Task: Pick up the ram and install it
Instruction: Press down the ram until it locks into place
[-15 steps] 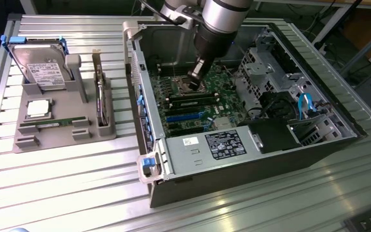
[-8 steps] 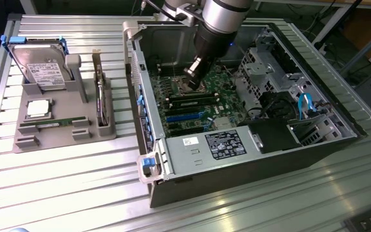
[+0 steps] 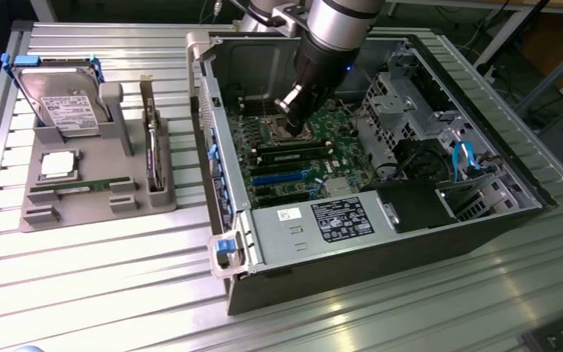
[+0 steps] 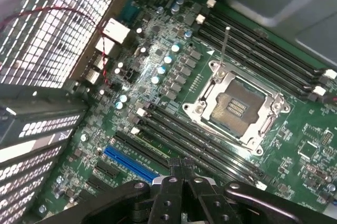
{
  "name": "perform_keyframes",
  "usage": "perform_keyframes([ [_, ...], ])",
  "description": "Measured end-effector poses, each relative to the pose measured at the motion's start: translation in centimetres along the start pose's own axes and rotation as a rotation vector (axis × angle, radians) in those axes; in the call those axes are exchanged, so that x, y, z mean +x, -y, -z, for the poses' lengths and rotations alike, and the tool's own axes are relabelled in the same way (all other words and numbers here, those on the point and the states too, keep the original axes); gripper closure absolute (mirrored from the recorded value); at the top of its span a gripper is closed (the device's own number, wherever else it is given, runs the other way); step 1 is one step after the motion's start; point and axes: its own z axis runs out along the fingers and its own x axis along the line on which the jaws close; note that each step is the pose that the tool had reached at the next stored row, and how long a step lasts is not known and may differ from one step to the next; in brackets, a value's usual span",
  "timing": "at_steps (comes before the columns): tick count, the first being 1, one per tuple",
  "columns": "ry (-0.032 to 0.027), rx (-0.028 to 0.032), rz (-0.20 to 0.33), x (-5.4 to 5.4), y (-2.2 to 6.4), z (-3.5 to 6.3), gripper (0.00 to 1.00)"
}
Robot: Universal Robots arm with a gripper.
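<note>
Inside the computer case: my end effector hangs low over the motherboard, at the CPU socket.
End effector state: in the wrist view my end effector has its fingers drawn together. I see nothing held between them.
Ram: a thin green stick that appears to sit in one of the long black slots, just beside the CPU socket on the side nearer the power supply. It is apart from my end effector.
Ram, wrist view: the ram runs as a green strip among the black slots, between the CPU socket and the blue slot.
CPU socket: the frame is open and the contact field is bare, with a thin lever standing up beside it.
Tray: a grey holder on the counter, at the exterior view's left of the case.
Second green stick: it lies flat in the tray, well apart from my end effector.
Hard drive: it leans in the far end of the tray.
</note>
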Motion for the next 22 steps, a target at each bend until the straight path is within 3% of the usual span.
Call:
perform_keyframes([
  [7, 0.0013, -0.0017, -0.033, 0.00, 0.00, 0.00, 0.89],
  [17, 0.0076, -0.0089, -0.201, 0.00, 0.00, -0.02, 0.89],
  [22, 0.0084, -0.0079, -0.274, 0.00, 0.00, -0.02, 0.89],
])
